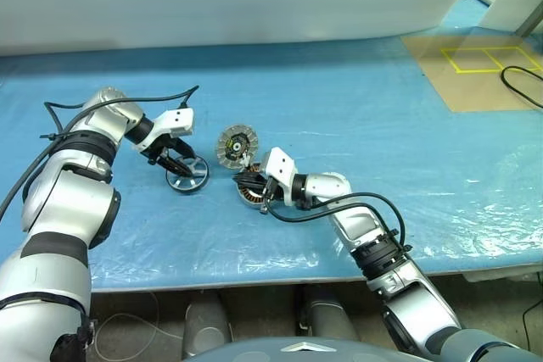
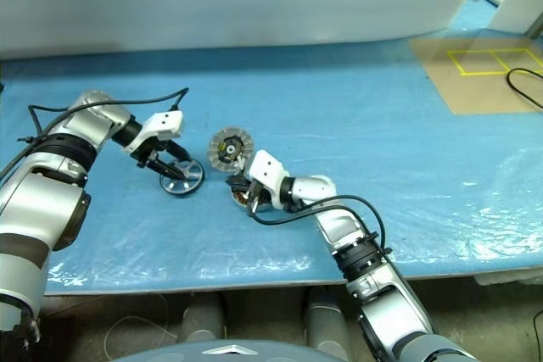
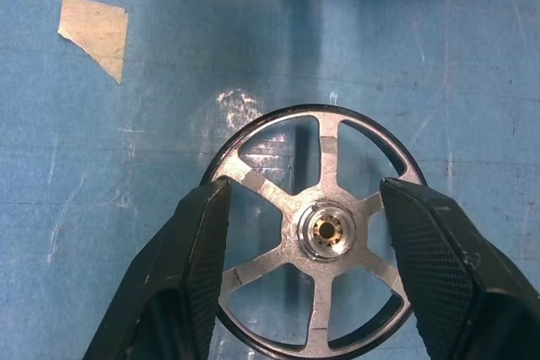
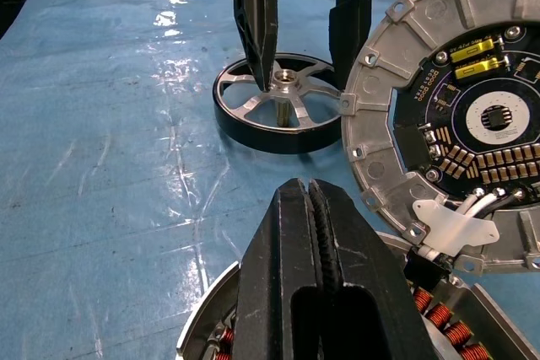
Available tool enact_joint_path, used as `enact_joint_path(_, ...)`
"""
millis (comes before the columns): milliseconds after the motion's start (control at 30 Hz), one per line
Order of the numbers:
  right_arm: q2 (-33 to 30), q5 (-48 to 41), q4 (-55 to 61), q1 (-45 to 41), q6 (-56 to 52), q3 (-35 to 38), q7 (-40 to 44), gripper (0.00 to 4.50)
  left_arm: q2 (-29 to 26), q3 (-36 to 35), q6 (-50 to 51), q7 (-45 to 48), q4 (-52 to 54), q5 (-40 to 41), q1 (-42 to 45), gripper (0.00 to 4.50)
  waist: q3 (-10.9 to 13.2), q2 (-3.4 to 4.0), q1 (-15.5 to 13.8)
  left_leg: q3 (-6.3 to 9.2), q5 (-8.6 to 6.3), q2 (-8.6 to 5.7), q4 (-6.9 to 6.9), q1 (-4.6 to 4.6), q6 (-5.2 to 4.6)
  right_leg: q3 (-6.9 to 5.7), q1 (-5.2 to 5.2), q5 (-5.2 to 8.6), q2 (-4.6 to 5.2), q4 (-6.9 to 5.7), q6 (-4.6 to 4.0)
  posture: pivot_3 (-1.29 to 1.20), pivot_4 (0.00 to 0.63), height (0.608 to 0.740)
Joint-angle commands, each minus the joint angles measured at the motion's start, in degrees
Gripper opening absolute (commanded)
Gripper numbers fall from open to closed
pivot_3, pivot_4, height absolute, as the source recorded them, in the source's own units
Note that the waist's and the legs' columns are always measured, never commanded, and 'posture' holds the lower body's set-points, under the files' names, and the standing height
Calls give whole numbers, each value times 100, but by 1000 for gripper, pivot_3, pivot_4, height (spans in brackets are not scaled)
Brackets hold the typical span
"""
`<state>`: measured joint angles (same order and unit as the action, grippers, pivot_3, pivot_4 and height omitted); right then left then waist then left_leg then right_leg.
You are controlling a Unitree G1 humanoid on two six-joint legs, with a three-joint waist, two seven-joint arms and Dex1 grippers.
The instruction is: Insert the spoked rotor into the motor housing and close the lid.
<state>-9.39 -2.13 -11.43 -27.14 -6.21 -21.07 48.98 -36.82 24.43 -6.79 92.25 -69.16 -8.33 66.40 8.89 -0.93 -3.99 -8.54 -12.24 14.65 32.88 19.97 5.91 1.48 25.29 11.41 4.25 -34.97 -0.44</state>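
The spoked rotor (image 1: 187,176) lies flat on the blue sheet, a dark rim with silver spokes and a shiny hub (image 3: 327,231). My left gripper (image 1: 181,169) points down over it, open, with its fingers (image 3: 198,246) astride the hub; I cannot tell whether they touch it. The lid (image 1: 236,146) stands tilted on edge, ribbed face and green-yellow centre showing, and leans by the motor housing (image 1: 249,196), joined to it by thin wires. Copper windings (image 4: 439,322) show in the housing. My right gripper (image 4: 309,191) is shut and empty, its fingertips over the housing's far rim.
A brown board (image 1: 475,69) with yellow tape squares lies at the far right, with a black cable (image 1: 519,89) on it. A scrap of tape (image 3: 94,33) sticks to the sheet near the rotor. The table's front edge (image 1: 254,273) runs close to my right forearm.
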Motion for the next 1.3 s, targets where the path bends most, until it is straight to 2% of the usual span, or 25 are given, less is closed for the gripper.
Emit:
enact_joint_path(33, 19, -9, 26, -41, 69, -11, -9, 0, -142, 49, -182, 25, 7, -30, 32, 2915, 0, 0, 0, 0, 0, 0, -1, 0, 0, 0, 0, 0, 0, 1, 0, 0, 150, 740)
enact_joint_path(833, 13, 18, -28, -75, 125, -10, -41, 0, -62, -73, -600, 25, -36, -304, -54, 2915, 0, 0, -2, 0, 0, 0, -8, 0, 0, -1, -1, -2, 0, 8, 4, 0, 150, 740)
enact_joint_path(933, 22, 19, -35, -76, 131, -2, -57, 0, -43, -110, -531, 25, -56, -329, -59, 2435, 0, 0, -2, 0, 0, 0, -8, -1, 0, 0, -1, -2, 0, 8, 3, 0, 150, 740)
enact_joint_path(1033, 27, 18, -61, -91, 142, 0, -56, 0, -56, -123, -499, 25, -55, -354, -18, 1515, 0, 0, -3, 0, 0, -1, -8, -1, 0, -1, -5, -1, 0, 8, 2, 0, 150, 740)
enact_joint_path(1300, -6, -26, -70, -117, 145, 29, 5, 0, -173, -44, -304, 25, -17, -191, 120, 1501, 0, 0, -1, 0, 0, 0, -8, -3, 0, 0, -8, -1, 0, 8, 1, 0, 150, 740)
